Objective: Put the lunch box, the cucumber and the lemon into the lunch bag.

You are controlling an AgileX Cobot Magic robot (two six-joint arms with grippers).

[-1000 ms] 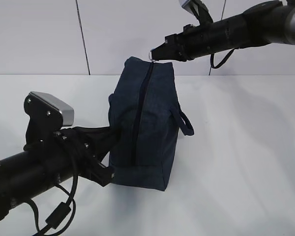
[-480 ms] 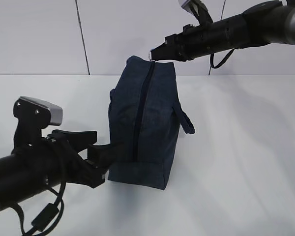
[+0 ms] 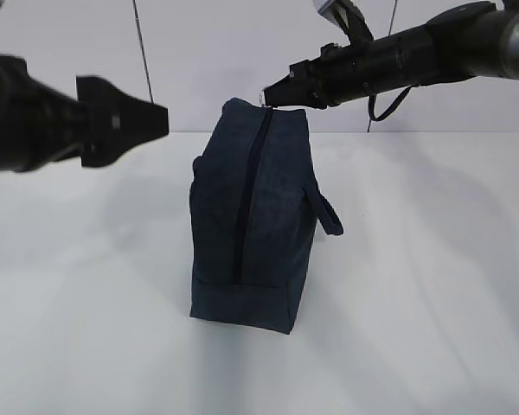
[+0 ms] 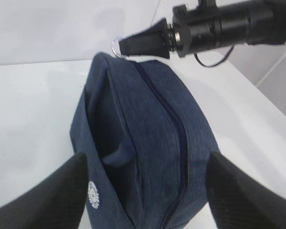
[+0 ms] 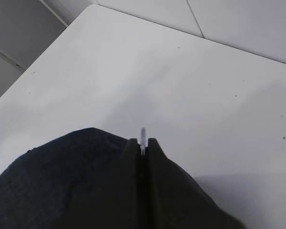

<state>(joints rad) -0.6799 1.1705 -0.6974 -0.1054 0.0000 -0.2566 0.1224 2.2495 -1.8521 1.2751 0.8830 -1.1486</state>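
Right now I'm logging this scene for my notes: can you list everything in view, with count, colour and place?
lunch bag: one, dark navy, standing on the table at the middle, zipper closed along its top.
zipper pull: one silver ring at the bag's far end, pinched by the right gripper.
handle: one navy loop showing on the bag's right side.
table: one, white, under everything.
wall: white panels behind the table.
left gripper: one, black, open, raised to the left of the bag and apart from it.
right gripper: one, black, shut on the zipper pull at the bag's top far end.
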